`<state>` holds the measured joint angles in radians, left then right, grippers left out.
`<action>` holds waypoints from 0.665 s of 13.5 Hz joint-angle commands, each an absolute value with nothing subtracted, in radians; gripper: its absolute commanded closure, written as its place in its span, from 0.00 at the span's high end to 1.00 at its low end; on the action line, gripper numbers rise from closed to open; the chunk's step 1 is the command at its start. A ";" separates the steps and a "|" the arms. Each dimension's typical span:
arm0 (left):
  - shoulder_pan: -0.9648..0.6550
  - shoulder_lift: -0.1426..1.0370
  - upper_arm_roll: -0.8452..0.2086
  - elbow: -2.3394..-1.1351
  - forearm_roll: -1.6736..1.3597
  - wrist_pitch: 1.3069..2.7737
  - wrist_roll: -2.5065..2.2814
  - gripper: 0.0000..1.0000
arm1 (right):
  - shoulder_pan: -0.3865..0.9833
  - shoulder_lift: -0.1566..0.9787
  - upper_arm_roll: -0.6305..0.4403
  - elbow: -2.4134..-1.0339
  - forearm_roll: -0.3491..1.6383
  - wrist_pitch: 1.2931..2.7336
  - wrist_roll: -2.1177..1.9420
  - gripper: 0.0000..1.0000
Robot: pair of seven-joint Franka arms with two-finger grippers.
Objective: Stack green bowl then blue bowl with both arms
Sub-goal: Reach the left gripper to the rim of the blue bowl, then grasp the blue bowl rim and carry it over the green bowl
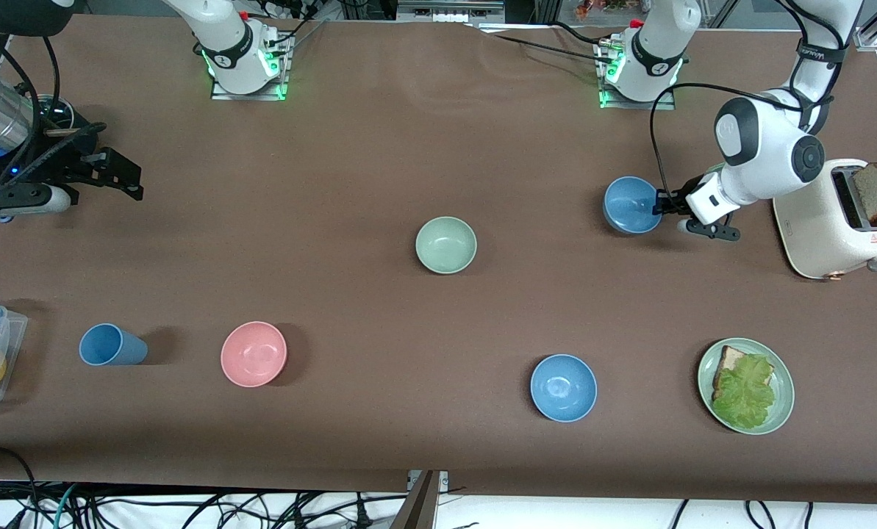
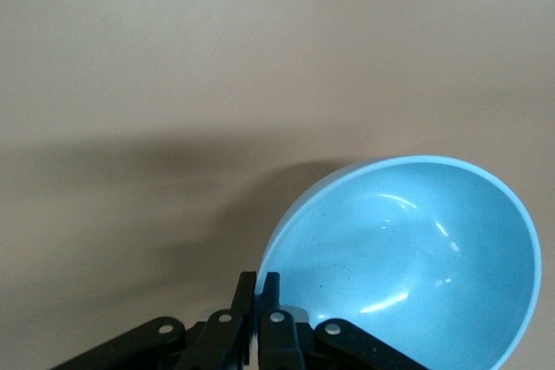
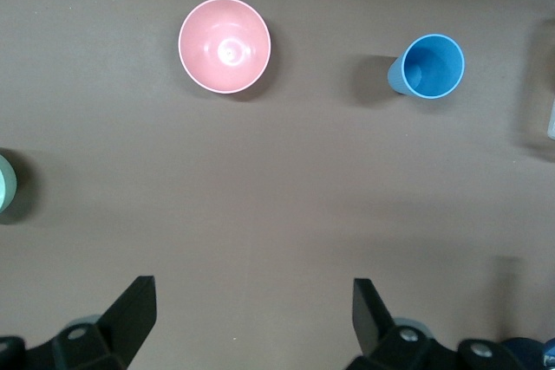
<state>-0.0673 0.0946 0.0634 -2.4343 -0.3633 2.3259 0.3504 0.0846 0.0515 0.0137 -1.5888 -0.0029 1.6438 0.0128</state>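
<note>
Left hand clamped on the blue bowl's rim; right hand wide open and unloaded.

The left hand (image 1: pixel 662 204) is seen closed tight on the rim of the blue bowl (image 1: pixel 631 205), with the rim pinched between its fingers (image 2: pixel 270 296); the bowl is tilted in the left wrist view and lies toward the left arm's end of the tabletop (image 1: pixel 379 147), beside the toaster (image 1: pixel 835 220). The green bowl (image 1: pixel 446 245) is found upright near the tabletop's middle, well apart from the blue bowl and nearer to the front camera. The right hand (image 1: pixel 63 184) is held over the right arm's end of the tabletop, fingers (image 3: pixel 130 314) spread fully, nothing gripped. A pink bowl (image 1: pixel 253 353), a blue cup (image 1: pixel 111 345) and a brighter blue bowl (image 1: pixel 563 387) are noted nearer the front camera.
</note>
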 commanded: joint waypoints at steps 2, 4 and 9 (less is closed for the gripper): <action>-0.080 0.122 -0.092 -2.239 -0.388 2.281 0.104 0.00 | 0.086 0.057 0.012 -1.565 -0.011 1.620 0.003 1.00; -0.112 0.159 -0.164 -2.142 -0.379 2.279 -0.077 0.00 | 0.086 0.057 0.012 -1.565 -0.011 1.620 0.003 1.00; -0.299 0.287 -0.166 -1.958 -0.370 2.281 -0.388 0.00 | 0.086 0.055 0.012 -1.566 -0.009 1.618 0.005 1.00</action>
<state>-0.2435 0.2040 -0.1803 -2.0595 -0.3648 2.3027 -0.3048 0.0846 0.0516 0.0134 -1.5888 -0.0029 1.6418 0.0128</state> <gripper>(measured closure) 0.952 0.000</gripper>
